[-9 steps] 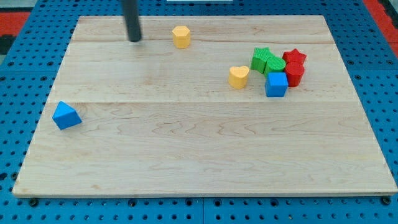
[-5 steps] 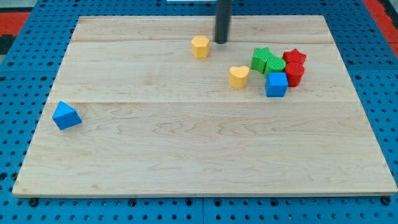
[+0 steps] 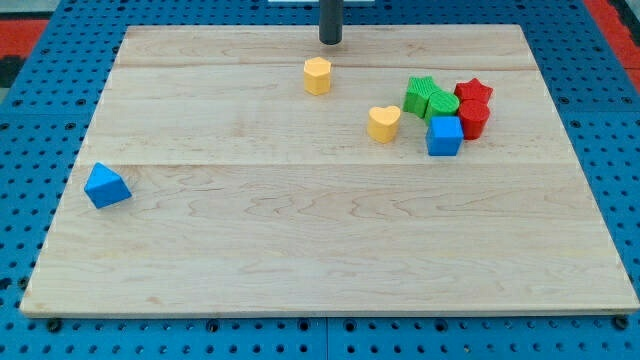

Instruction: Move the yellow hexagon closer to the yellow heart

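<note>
The yellow hexagon (image 3: 317, 75) sits on the wooden board (image 3: 300, 250) near the view's top, left of centre. The yellow heart (image 3: 383, 123) lies lower and to the right of it, a short gap apart. My tip (image 3: 330, 41) is at the board's top edge, just above and slightly right of the hexagon, not touching it.
Right of the heart is a tight cluster: a green star (image 3: 419, 92), a green block (image 3: 441, 103), a red star (image 3: 474, 93), a red block (image 3: 473, 118) and a blue cube (image 3: 444, 135). A blue triangle (image 3: 106, 186) lies at the view's left.
The hexagon moved right and down from its first position. My tip swung from its left to its right, then back up to the top edge.
</note>
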`<move>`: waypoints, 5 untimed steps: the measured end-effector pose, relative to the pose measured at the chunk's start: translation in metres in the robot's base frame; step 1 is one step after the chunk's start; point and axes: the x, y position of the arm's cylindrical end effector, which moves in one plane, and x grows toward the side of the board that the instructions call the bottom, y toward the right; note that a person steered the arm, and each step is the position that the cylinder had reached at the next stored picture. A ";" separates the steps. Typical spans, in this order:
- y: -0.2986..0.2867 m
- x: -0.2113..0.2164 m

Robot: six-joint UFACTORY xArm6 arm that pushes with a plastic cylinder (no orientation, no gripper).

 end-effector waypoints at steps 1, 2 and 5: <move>0.000 0.013; -0.039 0.044; -0.022 0.122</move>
